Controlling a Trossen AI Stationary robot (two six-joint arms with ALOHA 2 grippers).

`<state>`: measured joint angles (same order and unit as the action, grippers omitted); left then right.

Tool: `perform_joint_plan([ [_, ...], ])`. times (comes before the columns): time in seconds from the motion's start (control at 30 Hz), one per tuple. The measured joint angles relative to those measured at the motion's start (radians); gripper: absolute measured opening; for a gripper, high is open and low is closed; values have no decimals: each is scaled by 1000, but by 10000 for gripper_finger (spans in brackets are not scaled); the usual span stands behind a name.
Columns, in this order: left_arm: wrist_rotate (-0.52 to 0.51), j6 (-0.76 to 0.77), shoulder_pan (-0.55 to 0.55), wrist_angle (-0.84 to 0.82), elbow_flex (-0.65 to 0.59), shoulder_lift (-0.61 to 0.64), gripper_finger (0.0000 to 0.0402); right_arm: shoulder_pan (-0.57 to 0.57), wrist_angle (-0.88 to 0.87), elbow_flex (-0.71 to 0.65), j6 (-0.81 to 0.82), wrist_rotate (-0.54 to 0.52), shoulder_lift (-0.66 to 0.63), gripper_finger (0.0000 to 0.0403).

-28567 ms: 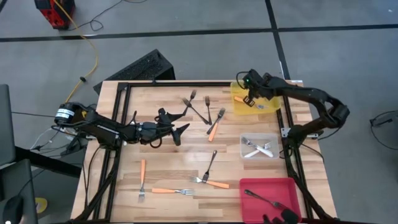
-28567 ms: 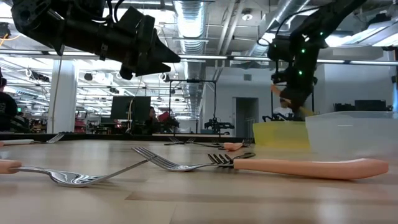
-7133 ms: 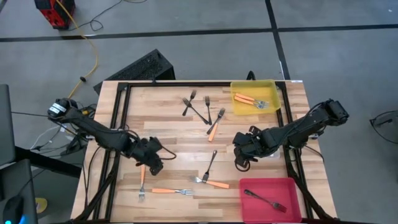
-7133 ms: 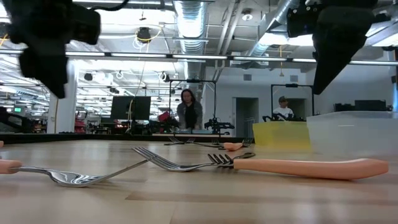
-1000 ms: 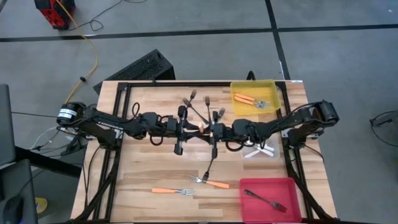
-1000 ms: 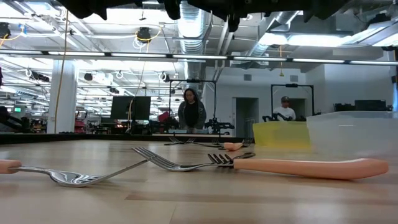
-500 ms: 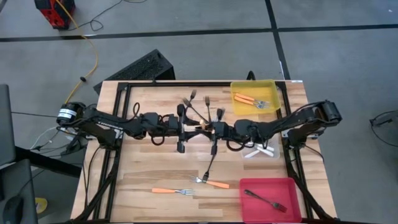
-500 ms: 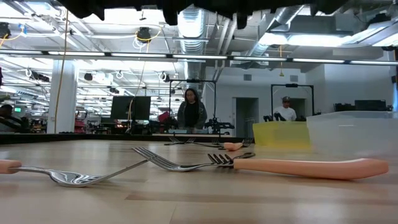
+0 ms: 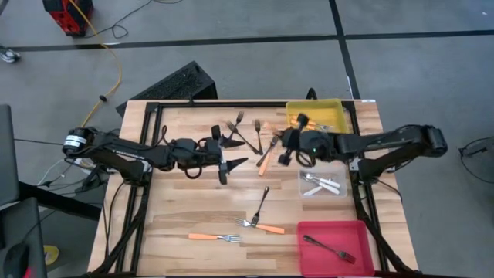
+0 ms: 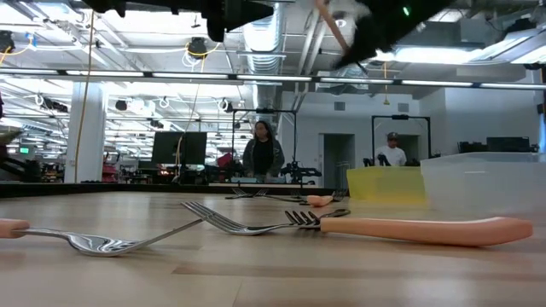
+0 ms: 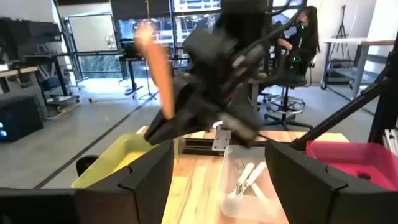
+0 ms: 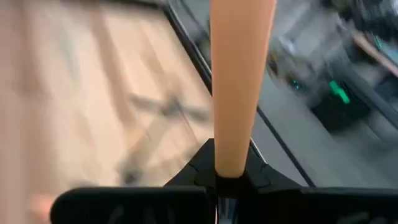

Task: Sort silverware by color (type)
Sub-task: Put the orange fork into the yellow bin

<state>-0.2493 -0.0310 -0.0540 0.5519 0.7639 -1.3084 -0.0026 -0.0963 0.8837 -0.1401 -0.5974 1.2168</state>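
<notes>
Clamped in the right gripper (image 9: 294, 141) is an orange-handled fork (image 12: 239, 81), its handle pinched at one end between closed fingers and held above the desk near the yellow bin (image 9: 337, 106) at the far right corner. The left gripper (image 9: 231, 158) is seen at mid-desk with its fingers spread wide and nothing between them. Two orange-handled forks (image 9: 312, 123) are already laid in the yellow bin, pale forks (image 9: 321, 183) in the clear bin (image 9: 304, 190) by the right edge, and a dark fork (image 9: 328, 249) in the red bin (image 9: 310, 232) at the near right corner. Loose forks are left on the wood: a crossed cluster of dark forks (image 9: 245, 134) near the far edge, one orange fork (image 9: 266, 160) just beside them, an orange fork (image 9: 210, 237) near the near edge, and a dark fork (image 9: 260, 205) crossed with another orange one (image 9: 264, 228) toward the near right. Each fork is judged light, stiff and thin; the smooth handle may slip or swing if pinched at its tip, so a hold nearer mid-handle is advised. Forks lying flat or crossed are likely to need one end taken squarely.
</notes>
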Motion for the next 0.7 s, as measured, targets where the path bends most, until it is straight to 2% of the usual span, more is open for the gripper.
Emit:
perform_joint_plan([
  [0.17, 1, 39, 0, -50, 0, 5, 240, -177, -325, -1, -12, -5, -30, 40],
  [0.33, 0, 67, 0, -92, 0, 7, 240, -363, -487, -1, -101, 41, -16, 40],
  [0.53, 0, 80, 0, -107, 0, 7, 240, -597, -512, -1, -181, 141, -1, 40],
  [0.7, 0, 81, 0, -125, 0, 7, 240, -740, -513, -1, -243, 298, 77, 40],
])
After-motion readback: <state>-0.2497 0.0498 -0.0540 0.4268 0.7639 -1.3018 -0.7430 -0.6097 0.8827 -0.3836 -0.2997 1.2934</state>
